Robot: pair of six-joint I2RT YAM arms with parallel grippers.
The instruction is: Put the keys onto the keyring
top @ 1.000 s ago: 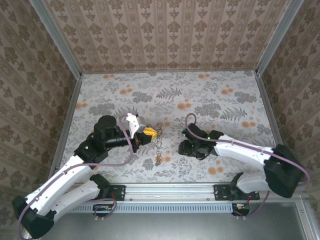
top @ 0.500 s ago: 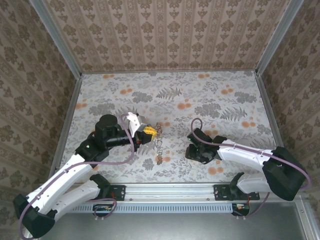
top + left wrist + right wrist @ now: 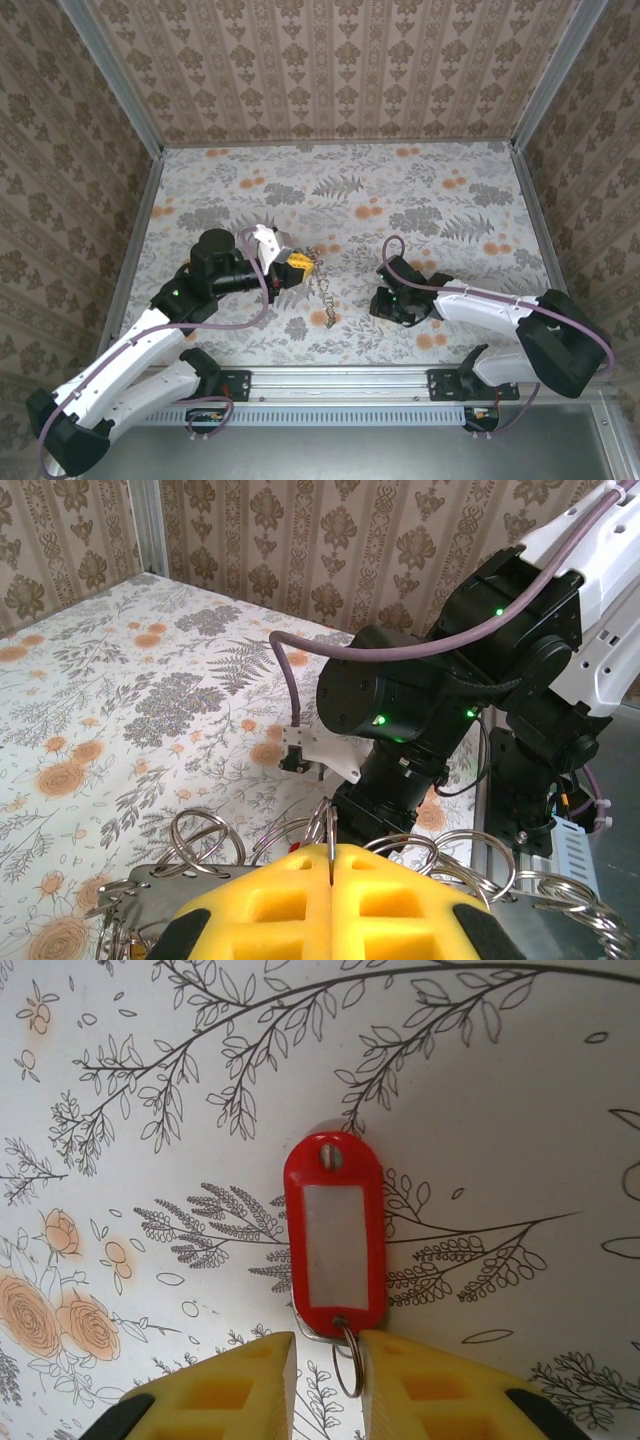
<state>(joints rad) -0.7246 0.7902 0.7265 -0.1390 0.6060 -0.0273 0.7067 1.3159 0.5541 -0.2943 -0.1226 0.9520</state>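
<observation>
Pads of the right gripper (image 3: 327, 1345) stand a narrow gap apart, the red key tag (image 3: 335, 1235) lying flat on the tabletop (image 3: 400, 180) with its lower end and small wire loop sitting in that gap; can't tell if the pads already pinch it. Judgement: gripper is lined up along the tag's long axis to take it by the loop end, leaving the slotted hole at the far end free for threading. Right arm reaches low and leftward from its base, wrist bent down, gripper close to the surface right of centre, near the tabletop's near edge. Left gripper (image 3: 330, 855) is fully closed, yellow pads pressed together on the keyring (image 3: 320, 290), a string of linked silver split rings; several rings fan out to both sides of the pads in the wrist view. From above, the rest of the string trails from the pads toward the near edge, left of centre. Likely held up like this to present a ring for the tag. Left arm (image 3: 130, 350) stretches forward and right, gripper pointing at the right arm (image 3: 420, 710). Grippers near but apart. No key on the ring yet.
</observation>
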